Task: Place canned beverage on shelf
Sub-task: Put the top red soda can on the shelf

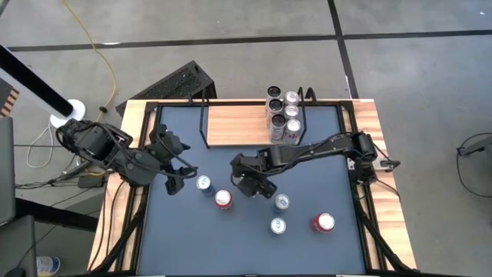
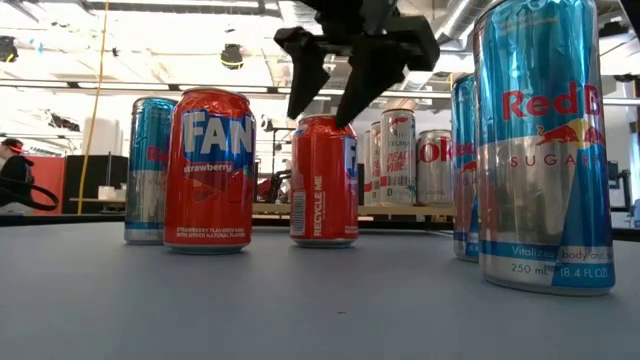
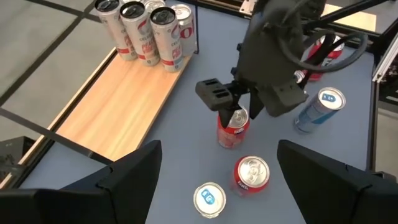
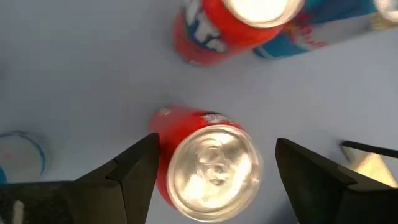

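- Red can point(image 4: 211, 165) stands upright near the middle of the table point(image 1: 184, 238), between the spread fingers of the right gripper point(image 2: 330, 90). The right wrist view shows a gap on each side of its lid.
- From above, that can is hidden under the right gripper. The low view shows the fingertips just at its top rim, and whether they touch it is hard to tell.
- Nearest the front edge stand a blue can point(image 1: 277, 225) and another red one point(image 1: 324, 223). A third can, also blue point(image 1: 281, 202), stands just behind them.
- In the low view the tall blue can at the right is cut off at the top.
- Left of the gripped-around can are a Fanta can point(image 2: 210, 170) and a slim blue can point(image 1: 204, 183) just beyond it.
- Left gripper point(image 3: 217, 149) hovers near the table's left edge with its fingers apart and nothing between them.
- Shelf point(image 1: 238, 127) lies along the far edge, with a cluster of cans point(image 1: 283, 115) on its right end. The rest of its board is bare wood.
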